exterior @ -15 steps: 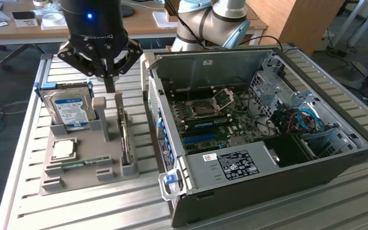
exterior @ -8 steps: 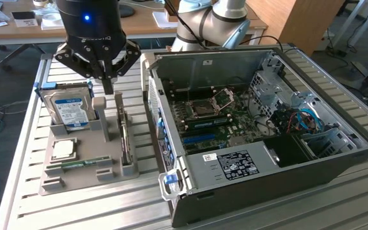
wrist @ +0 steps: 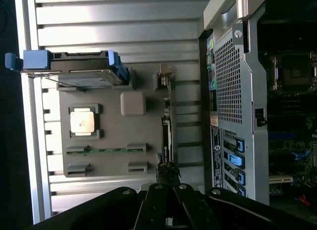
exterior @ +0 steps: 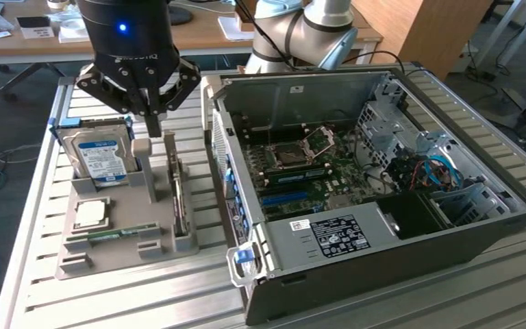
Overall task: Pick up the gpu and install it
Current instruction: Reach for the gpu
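The gpu [exterior: 180,199] stands on edge as a thin dark strip in a slot along the side of the grey holder [exterior: 126,255] nearest the computer case. In the wrist view the gpu [wrist: 168,123] runs as a slim line beside the case. My gripper [exterior: 154,129] hangs high above the holder, a little to the exterior view's left of the card, its fingers shut together with nothing between them. Seen from the wrist, the gripper [wrist: 167,176] points down over one end of the card.
The holder also carries a blue-labelled hard drive [exterior: 99,155], a CPU [exterior: 91,214] and a green RAM stick [exterior: 113,235]. The open computer case [exterior: 336,236] lies on the slatted table at the exterior view's right, motherboard [exterior: 304,171] exposed. Desks and another arm's base stand behind.
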{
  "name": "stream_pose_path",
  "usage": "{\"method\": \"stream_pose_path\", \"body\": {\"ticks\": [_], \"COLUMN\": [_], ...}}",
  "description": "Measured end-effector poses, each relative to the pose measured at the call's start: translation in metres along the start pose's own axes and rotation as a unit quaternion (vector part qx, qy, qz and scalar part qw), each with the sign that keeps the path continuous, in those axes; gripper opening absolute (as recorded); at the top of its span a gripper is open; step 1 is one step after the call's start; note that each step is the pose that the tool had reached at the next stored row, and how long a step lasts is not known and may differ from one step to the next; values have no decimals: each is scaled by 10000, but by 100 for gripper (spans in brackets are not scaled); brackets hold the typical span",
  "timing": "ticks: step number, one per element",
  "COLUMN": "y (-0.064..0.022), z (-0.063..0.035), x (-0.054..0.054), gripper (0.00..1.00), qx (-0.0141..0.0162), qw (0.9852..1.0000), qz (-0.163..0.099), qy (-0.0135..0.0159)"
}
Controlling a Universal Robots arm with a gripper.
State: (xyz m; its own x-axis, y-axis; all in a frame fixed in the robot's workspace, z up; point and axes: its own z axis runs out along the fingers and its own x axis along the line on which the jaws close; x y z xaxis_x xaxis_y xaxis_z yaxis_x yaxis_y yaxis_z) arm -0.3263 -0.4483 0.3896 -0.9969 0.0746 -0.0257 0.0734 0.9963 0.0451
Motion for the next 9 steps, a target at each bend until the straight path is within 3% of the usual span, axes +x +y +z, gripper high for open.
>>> {"method": "stream_pose_path", "body": {"ticks": [9], "y": [-11], "z": [2], "x": [54], "gripper": [11], "qx": [-1], "qw": [10000], "qz": [-1], "qy": [0]}}
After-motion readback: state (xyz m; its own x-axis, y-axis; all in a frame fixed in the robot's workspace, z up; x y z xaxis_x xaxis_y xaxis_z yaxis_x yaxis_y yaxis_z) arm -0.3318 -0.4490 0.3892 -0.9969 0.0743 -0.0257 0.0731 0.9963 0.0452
